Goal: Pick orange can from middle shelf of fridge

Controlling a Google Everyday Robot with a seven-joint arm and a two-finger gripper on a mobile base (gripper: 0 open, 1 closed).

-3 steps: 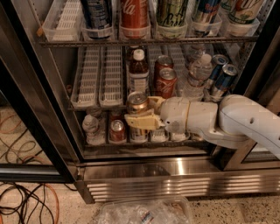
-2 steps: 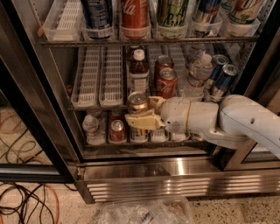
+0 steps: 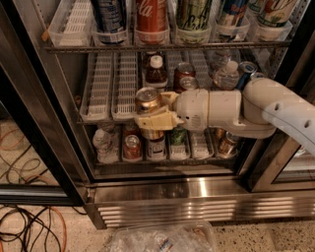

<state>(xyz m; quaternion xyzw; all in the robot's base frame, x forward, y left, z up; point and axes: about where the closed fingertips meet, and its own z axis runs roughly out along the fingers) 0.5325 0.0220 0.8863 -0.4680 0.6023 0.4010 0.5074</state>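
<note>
The orange can (image 3: 147,100), amber with a silver lid, sits between the cream fingers (image 3: 156,120) of my gripper (image 3: 150,110), which is shut on it. The can is held upright in the air in front of the middle shelf (image 3: 101,88), a wire rack with white ribbed lane trays. My white arm (image 3: 275,108) reaches in from the right. The fridge (image 3: 187,209) has black door frames and a steel louvred base.
Behind the can on the middle shelf stand a brown bottle (image 3: 156,72), a red can (image 3: 183,74), a water bottle (image 3: 227,74) and a blue can (image 3: 244,69). Tall cans (image 3: 151,15) fill the rack above; small cans (image 3: 132,146) below. Cables (image 3: 29,226) and a plastic bin are on the floor.
The gripper and the orange can have moved slightly up and to the left. Nothing else has moved.
</note>
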